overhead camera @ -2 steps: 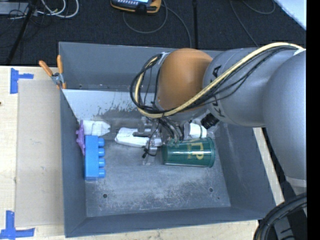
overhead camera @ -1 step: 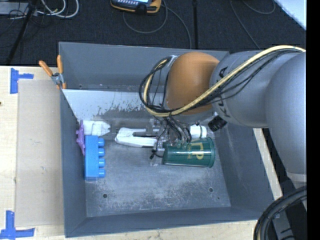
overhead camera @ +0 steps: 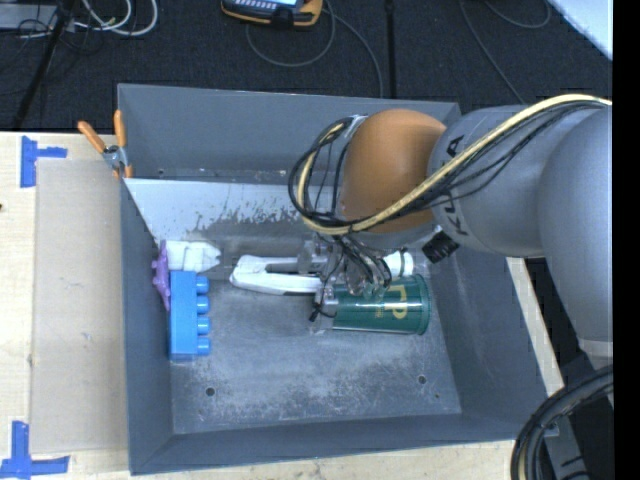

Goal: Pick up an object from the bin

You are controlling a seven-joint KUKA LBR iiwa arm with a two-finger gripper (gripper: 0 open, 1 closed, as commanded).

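While our end effector sits low at the left end of the green can, which lies on its side, we cannot tell its opening. We judge the grasp is being set up; the next move calls for closing on the can, clear of the white piece just left of it.

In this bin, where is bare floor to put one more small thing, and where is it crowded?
The widest bare floor is the near strip, below the blue block and the green can. A smaller patch lies between those two. It is crowded at the middle, where the gripper sits by the can and the white piece.
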